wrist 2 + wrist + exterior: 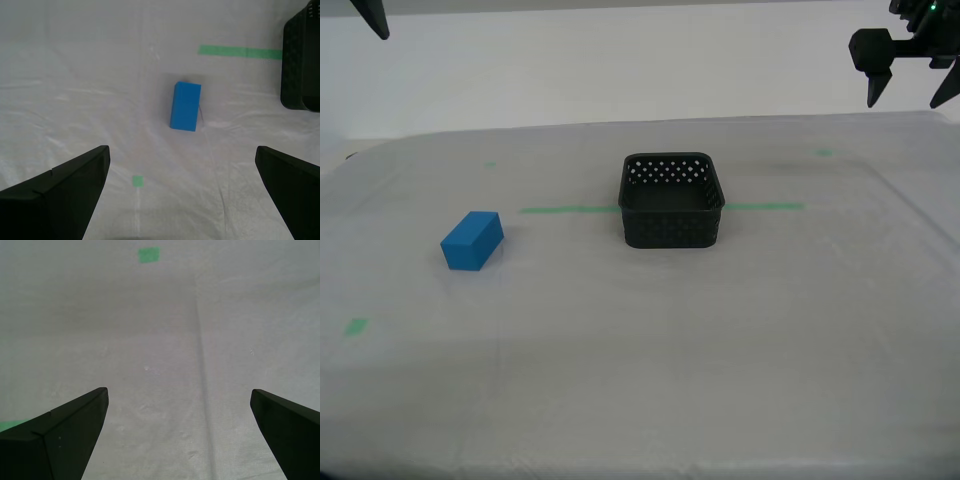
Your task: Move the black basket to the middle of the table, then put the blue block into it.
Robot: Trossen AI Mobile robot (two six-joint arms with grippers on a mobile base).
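Cloth covers the table, and the black basket sits near its middle on a green tape line. The blue block lies well apart, toward the exterior view's left. The second gripper hangs wide open above the block, holding nothing. The first gripper is wide open too, over bare cloth.
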